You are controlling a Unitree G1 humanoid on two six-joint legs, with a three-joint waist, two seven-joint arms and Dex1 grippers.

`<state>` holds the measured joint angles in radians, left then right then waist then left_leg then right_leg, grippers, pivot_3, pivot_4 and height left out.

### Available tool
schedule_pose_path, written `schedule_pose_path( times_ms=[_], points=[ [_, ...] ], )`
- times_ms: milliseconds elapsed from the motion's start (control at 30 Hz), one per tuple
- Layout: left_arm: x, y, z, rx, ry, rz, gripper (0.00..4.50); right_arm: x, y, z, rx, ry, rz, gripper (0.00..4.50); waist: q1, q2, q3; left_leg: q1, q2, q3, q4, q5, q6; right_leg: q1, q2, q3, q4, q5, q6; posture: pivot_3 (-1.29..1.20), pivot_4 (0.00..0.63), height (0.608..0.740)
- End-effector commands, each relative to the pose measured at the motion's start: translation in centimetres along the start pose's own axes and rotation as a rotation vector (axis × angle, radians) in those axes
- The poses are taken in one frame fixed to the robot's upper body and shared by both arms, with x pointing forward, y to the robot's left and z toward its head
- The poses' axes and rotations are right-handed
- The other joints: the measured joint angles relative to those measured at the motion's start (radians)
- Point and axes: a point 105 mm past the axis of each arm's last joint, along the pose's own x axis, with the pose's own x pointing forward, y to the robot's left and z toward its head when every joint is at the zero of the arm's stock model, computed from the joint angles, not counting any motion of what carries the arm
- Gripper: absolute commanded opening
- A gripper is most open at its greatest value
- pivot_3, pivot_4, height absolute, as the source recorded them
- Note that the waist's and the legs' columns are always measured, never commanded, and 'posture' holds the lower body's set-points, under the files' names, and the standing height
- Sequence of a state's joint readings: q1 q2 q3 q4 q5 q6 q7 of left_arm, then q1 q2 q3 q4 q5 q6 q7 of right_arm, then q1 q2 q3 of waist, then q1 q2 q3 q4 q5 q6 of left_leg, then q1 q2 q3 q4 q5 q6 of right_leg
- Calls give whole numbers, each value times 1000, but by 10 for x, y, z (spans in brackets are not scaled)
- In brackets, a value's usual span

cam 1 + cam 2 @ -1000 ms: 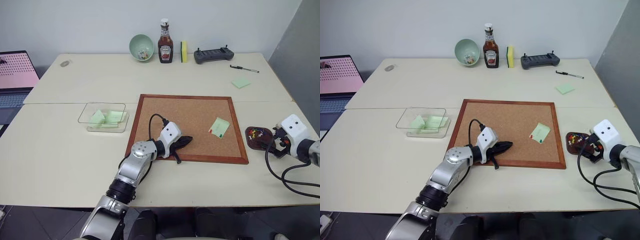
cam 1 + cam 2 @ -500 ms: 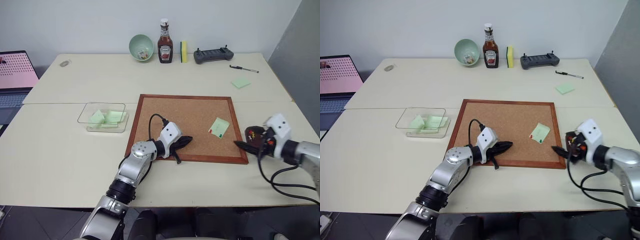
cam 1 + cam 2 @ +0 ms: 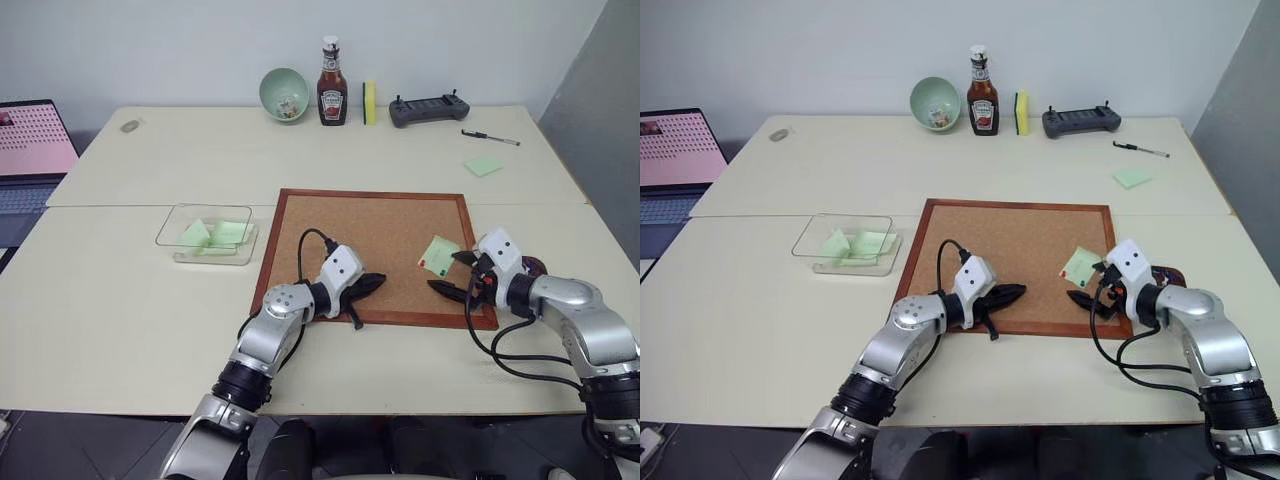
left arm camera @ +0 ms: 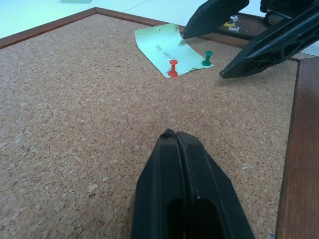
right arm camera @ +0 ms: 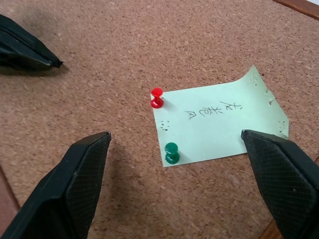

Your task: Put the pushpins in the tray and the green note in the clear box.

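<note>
The green note [image 5: 215,124] lies on the corkboard [image 3: 340,225], near its right edge, with a red pushpin [image 5: 157,97] and a green pushpin [image 5: 172,153] stuck in it. The right gripper [image 5: 184,184] hangs just over the note with its fingers spread wide — holding nothing. The left gripper [image 4: 175,137] rests on the board with its fingers pressed together, empty. The tray [image 3: 1170,275] peeks out behind the right arm, and the clear box [image 3: 205,233] sits left of the board.

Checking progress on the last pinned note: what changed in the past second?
The right claw, open and empty, swung left from the small dark reddish-brown tray to the pale-green paper note on the corkboard. Red pushpin, green pushpin and shut left claw stayed put.
</note>
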<state>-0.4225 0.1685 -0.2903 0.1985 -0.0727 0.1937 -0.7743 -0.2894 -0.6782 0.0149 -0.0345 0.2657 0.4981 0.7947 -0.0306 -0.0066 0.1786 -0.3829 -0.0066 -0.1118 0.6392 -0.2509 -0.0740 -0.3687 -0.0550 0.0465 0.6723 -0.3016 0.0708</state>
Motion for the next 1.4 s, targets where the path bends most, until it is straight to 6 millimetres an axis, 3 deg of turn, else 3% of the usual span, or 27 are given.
schedule_pose_path(
  times_ms=[33,233,667,1400],
  points=[
    [0,-15,-25,-61,82,-38,0,-1,-7,7,-35,-27,-14,3867,0,0,0,0,0,0,0,0,0,0,0,0,0,0,0,0,150,740],
    [-1,-17,-26,-62,84,-39,0,-7,-10,5,-40,-21,-13,2457,0,0,0,0,0,0,0,0,0,0,0,0,0,0,0,0,150,740],
    [-1,-13,-29,-55,95,-34,0,-15,-13,13,-67,-28,-11,76,0,0,0,0,0,0,0,0,0,0,0,0,0,0,0,0,150,740],
    [-3,-6,-37,-34,120,-23,0,-30,-1,41,22,-185,10,76,1,0,0,1,0,0,1,0,0,1,0,0,1,0,0,0,150,740]
  ],
)
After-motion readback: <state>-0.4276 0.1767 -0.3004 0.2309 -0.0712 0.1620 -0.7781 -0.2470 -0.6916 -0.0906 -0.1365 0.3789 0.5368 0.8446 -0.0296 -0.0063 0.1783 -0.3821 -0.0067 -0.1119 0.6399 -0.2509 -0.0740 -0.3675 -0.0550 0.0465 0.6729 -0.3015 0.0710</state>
